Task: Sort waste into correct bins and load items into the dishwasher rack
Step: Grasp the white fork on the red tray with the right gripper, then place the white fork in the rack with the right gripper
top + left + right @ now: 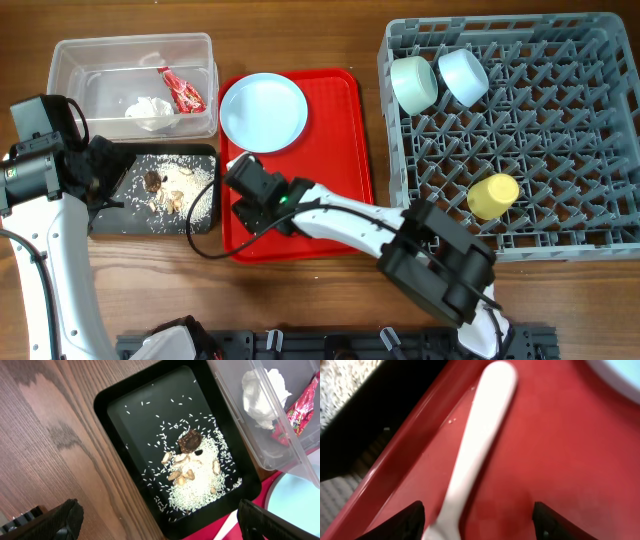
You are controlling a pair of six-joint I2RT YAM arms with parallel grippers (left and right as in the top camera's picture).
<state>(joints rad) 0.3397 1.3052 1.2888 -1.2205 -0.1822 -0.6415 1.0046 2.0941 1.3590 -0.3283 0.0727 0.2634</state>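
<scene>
The clear tub (70,60) holds the red wrapper (183,91) and white tissue (150,110); both also show in the left wrist view, wrapper (300,410) and tissue (262,392). The black tray (205,222) holds brown scraps and rice (192,467). My left gripper (157,520) is open above the tray's edge. The pale blue plate (263,111) lies on the red tray (345,120). My right gripper (477,520) is open low over the red tray, around the handle of a white utensil (480,440). Two bowls (437,80) and the yellow cup (493,195) sit in the grey rack (600,150).
The red tray's raised left rim (405,450) runs beside the black tray. The right arm (350,220) stretches across the red tray's front. Bare wooden table lies left of the black tray (50,435).
</scene>
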